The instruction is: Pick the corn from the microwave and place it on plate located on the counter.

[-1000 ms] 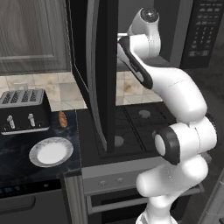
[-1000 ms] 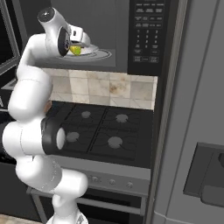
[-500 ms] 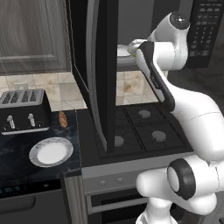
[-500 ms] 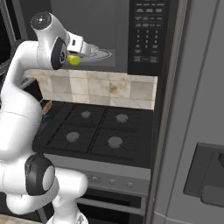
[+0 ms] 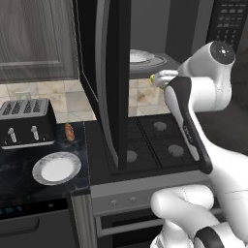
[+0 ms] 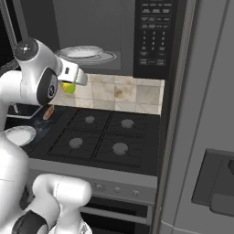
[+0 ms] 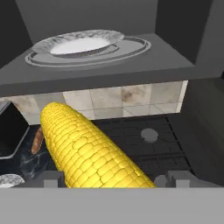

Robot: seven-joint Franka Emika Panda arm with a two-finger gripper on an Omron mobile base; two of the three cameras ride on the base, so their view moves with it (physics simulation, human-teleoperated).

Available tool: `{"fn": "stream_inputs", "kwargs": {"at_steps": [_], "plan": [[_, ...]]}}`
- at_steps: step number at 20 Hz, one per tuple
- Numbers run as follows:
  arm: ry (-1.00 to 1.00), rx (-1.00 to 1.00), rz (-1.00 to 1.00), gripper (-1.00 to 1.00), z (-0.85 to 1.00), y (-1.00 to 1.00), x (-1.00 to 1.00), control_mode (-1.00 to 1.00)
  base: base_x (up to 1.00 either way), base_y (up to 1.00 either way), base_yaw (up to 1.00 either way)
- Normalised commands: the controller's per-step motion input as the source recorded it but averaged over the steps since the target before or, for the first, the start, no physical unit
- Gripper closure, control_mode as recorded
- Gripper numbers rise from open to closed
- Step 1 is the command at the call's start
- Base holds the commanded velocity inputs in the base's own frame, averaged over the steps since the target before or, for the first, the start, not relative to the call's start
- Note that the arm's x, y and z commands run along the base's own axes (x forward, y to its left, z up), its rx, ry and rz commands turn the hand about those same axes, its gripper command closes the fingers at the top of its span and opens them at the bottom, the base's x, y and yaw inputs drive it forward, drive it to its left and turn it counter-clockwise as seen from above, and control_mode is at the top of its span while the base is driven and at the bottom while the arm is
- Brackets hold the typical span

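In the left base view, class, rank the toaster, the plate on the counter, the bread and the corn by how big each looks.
1. Toaster
2. Plate, less tall than the toaster but about as wide
3. Bread
4. Corn, mostly hidden by the end effector, so its place is unsure

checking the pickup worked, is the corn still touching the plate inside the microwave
Apart. In the hand view the corn sits between the hand fingertips, outside and below the microwave, while the inside plate rests back on the turntable.

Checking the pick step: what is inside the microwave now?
Inside the open microwave sits a shallow dish on the turntable, nothing on it. The corn is outside, held in the gripper.
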Motion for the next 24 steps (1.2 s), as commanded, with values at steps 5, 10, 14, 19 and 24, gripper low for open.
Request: {"fn": "stream_inputs", "kwargs": {"at_steps": [5,10,14,19,24], "plan": [[0.0,0.0,0.0,1.0,-0.48,-0.02,-0.67,-1.0,0.0,0.0,0.0],[0.08,0.0,0.17,1.0,-0.89,0.02,0.0,-1.0,0.0,0.0,0.0],[0.22,0.0,0.44,1.0,-0.9,0.25,0.42,-1.0,0.0,0.0,0.0],[0.18,0.0,0.41,1.0,-0.37,0.55,0.29,-1.0,0.0,0.0,0.0],[0.13,-0.07,0.25,1.0,-0.42,0.76,0.28,-1.0,0.0,0.0,0.0]]}}
